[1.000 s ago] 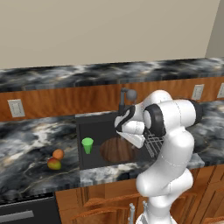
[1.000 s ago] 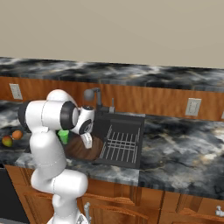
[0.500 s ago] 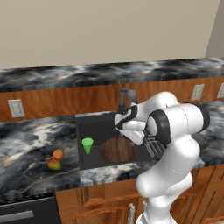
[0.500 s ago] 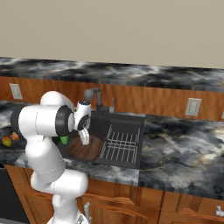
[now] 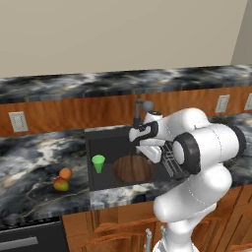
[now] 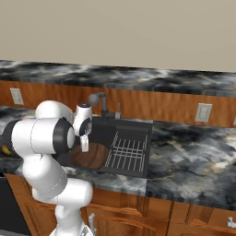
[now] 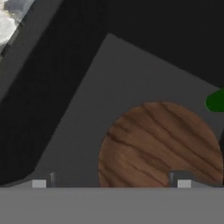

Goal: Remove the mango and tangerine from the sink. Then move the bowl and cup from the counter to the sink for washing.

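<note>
The brown wooden bowl (image 5: 133, 169) (image 6: 90, 156) (image 7: 159, 144) lies on the floor of the dark sink (image 5: 110, 142) (image 6: 133, 128) (image 7: 109, 78). Just left of the bowl, the green cup (image 5: 98, 163) stands upright in the basin; in the hand view only an edge of the cup (image 7: 216, 100) shows. My gripper (image 5: 151, 151) (image 6: 85, 144) (image 7: 111, 183) hangs open above the bowl's right part, holding nothing. The mango (image 5: 61, 184) and the tangerine (image 5: 65, 173) sit side by side on the counter left of the sink.
A dark faucet (image 5: 141, 106) (image 6: 97, 99) rises at the sink's back edge. A wire rack (image 6: 126, 152) fills the basin's right side. Marbled counter (image 5: 34, 162) (image 6: 193, 156) runs along both sides. Wall outlets (image 5: 18, 121) (image 6: 203, 112) sit on the wooden backsplash.
The arm's elbow has swung outward toward the camera while the hand stayed over the sink, lifting slightly. Bowl, cup and fruits have not moved.
</note>
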Available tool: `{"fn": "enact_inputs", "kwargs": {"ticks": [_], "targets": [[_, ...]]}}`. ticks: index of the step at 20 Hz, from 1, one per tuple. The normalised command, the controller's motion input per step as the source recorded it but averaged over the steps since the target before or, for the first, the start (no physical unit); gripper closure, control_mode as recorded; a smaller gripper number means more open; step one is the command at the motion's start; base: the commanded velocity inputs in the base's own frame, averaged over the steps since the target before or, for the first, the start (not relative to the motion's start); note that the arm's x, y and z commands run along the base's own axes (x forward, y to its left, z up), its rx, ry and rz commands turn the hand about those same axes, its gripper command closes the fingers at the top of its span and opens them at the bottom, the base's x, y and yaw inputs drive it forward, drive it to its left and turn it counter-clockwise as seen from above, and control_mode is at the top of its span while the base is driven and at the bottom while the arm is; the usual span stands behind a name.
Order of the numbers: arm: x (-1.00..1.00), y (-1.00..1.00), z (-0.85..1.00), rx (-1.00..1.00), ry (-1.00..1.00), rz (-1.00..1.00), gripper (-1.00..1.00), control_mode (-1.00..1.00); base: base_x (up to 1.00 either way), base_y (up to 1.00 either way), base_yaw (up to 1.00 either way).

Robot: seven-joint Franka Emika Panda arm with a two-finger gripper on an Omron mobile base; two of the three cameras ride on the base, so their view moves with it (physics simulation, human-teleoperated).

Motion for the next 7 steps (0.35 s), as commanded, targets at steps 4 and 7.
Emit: {"fn": "enact_inputs", "kwargs": {"ticks": [4, 7], "targets": [[-0.26, 0.03, 0.15, -0.02, 0.02, -0.15, -1.00, -1.00, 0.00, 0.00, 0.00], [-0.28, 0.01, 0.16, 0.00, 0.05, -0.21, -1.00, -1.00, 0.00, 0.00, 0.00]]}}
